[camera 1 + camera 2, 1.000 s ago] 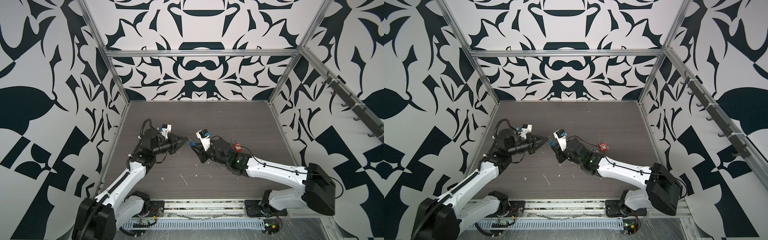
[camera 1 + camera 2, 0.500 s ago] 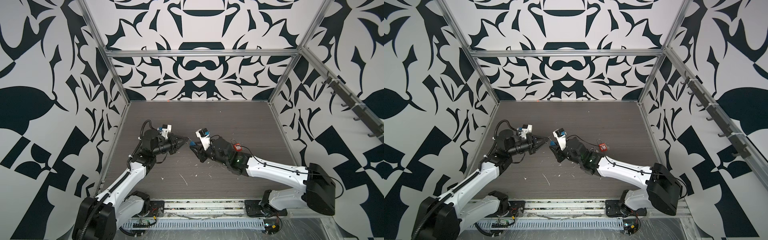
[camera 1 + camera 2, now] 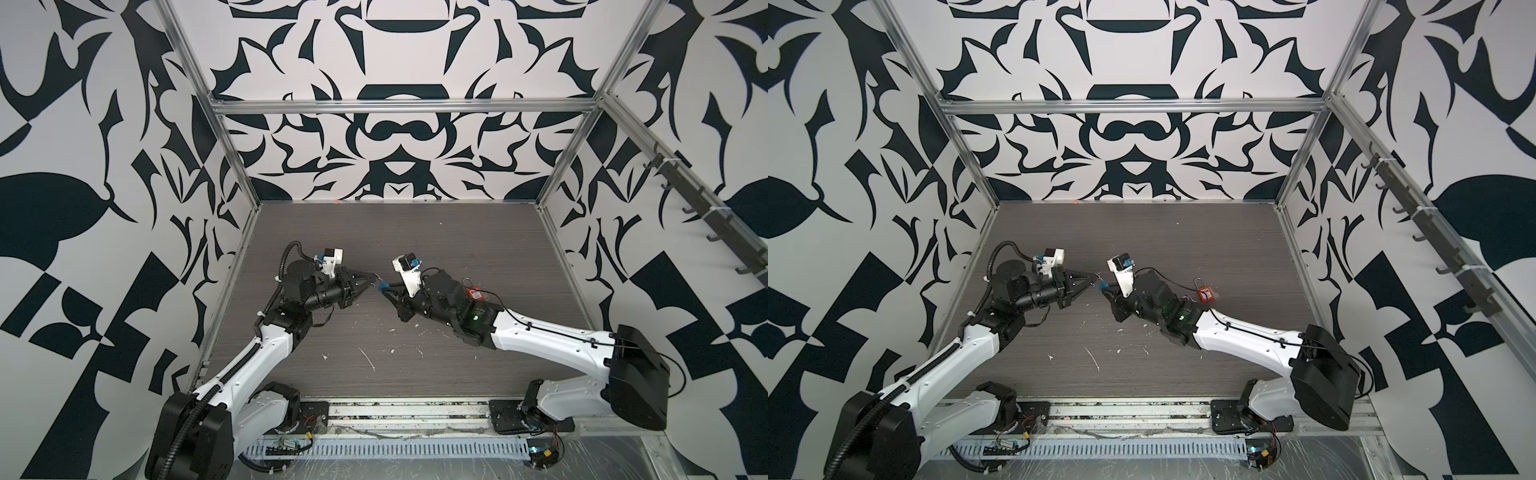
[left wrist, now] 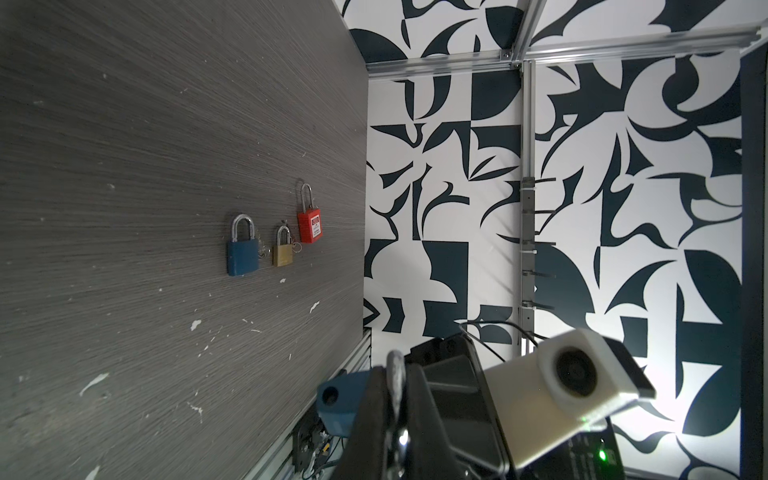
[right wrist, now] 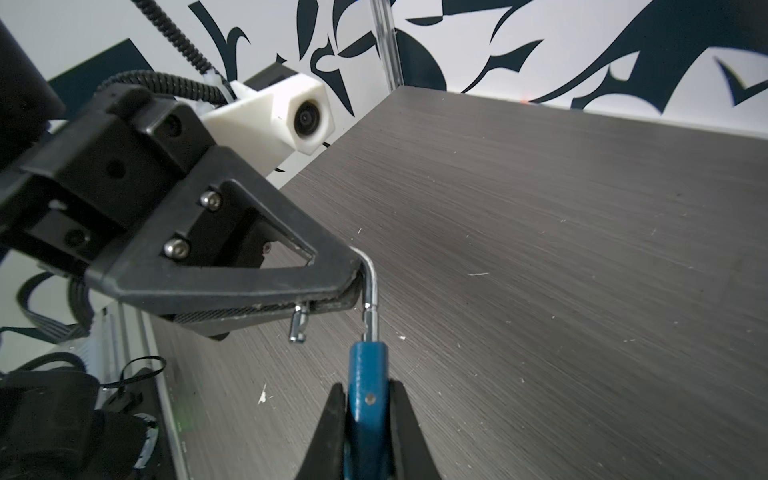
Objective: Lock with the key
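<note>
Centre of a top view: the right gripper [image 3: 384, 287] pinches the body of the blue padlock [image 5: 368, 361], raised off the table [image 3: 415, 249]. The left gripper [image 3: 375, 276] pinches its open steel shackle [image 5: 369, 278]. Neither pincer shows a key. Expect a small, rigid, dense lock with slick metal. Grip the flat body faces and leave the keyway end free.

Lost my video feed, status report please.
Right hand shut on blue padlock. Left hand shut on its shackle, free end out. Nothing in the way.
</note>
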